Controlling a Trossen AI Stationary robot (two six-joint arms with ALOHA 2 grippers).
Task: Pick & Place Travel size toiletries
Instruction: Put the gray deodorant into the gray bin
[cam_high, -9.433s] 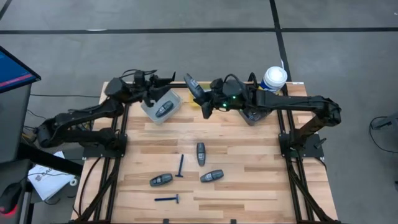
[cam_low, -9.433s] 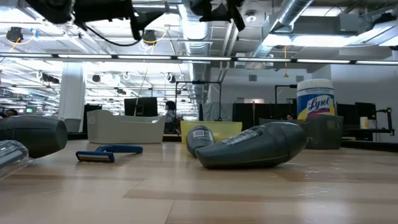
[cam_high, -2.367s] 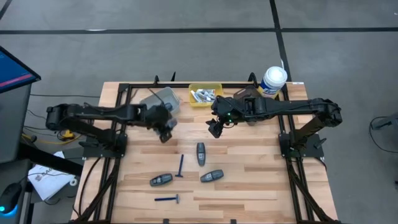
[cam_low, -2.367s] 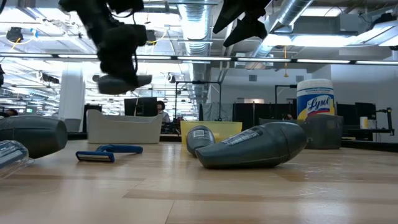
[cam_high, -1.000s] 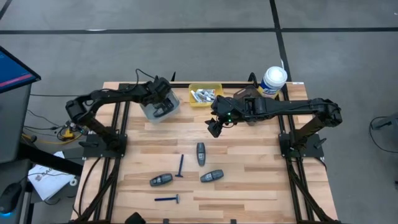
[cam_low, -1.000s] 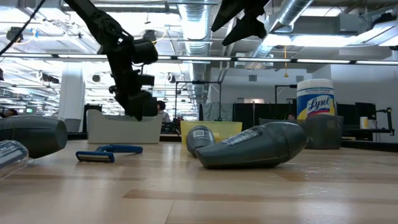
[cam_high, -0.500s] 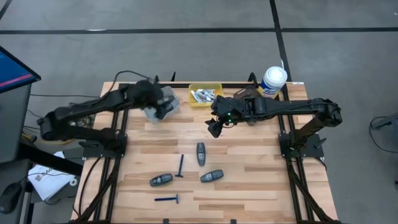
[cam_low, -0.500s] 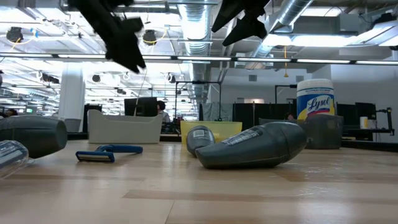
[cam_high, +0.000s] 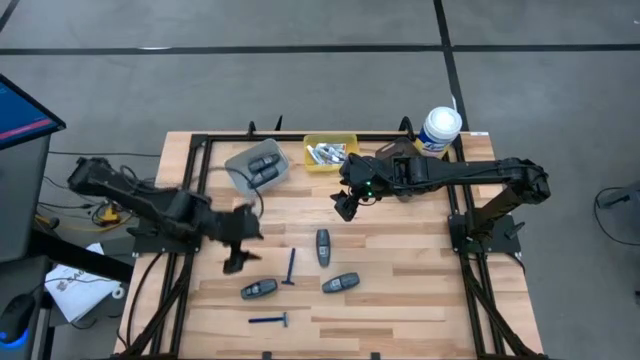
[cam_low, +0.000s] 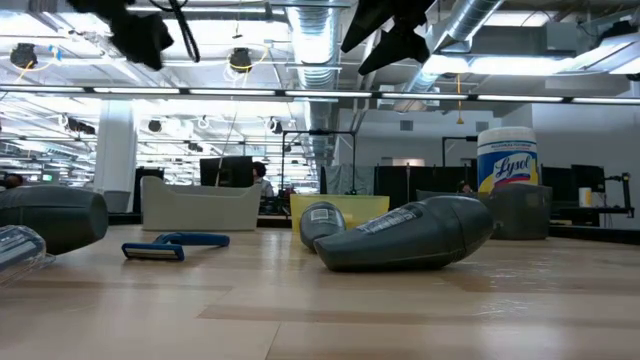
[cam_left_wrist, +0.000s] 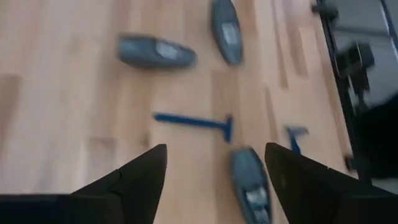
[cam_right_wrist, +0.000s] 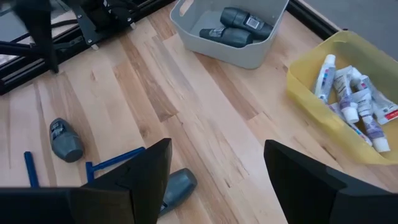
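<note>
Reading across the table from the left, we are finding only one legible word: "Lysol" on the blue label of the white canister (cam_low: 508, 160) at the back right corner. The grey pods carry small labels, but we cannot read them.

We are seeing the left gripper (cam_high: 238, 262) hanging over the left part of the wooden table (cam_high: 400, 300), near the loose items, its fingers (cam_left_wrist: 140, 177) standing apart with nothing between them. Just past them in the left wrist view are lying a grey pod (cam_left_wrist: 250, 183), a blue razor (cam_left_wrist: 196, 122) and two more pods (cam_left_wrist: 155, 51). A second razor (cam_high: 269, 320) is lying near the front edge.

Half a second ago that gripper was over the grey bin (cam_high: 240, 178) at the back left; it has since swung forward and left the bin behind. The bin is now holding two pods (cam_right_wrist: 235, 26), one more than in the oldest frame.

Next along the back we are seeing the yellow bin (cam_right_wrist: 311, 106), which is holding the small white tubes (cam_right_wrist: 354, 112).

The right gripper (cam_high: 345, 208) is hovering mid-table in front of the yellow bin, unmoved over the last second, its fingers (cam_right_wrist: 146, 177) spread and empty.
</note>
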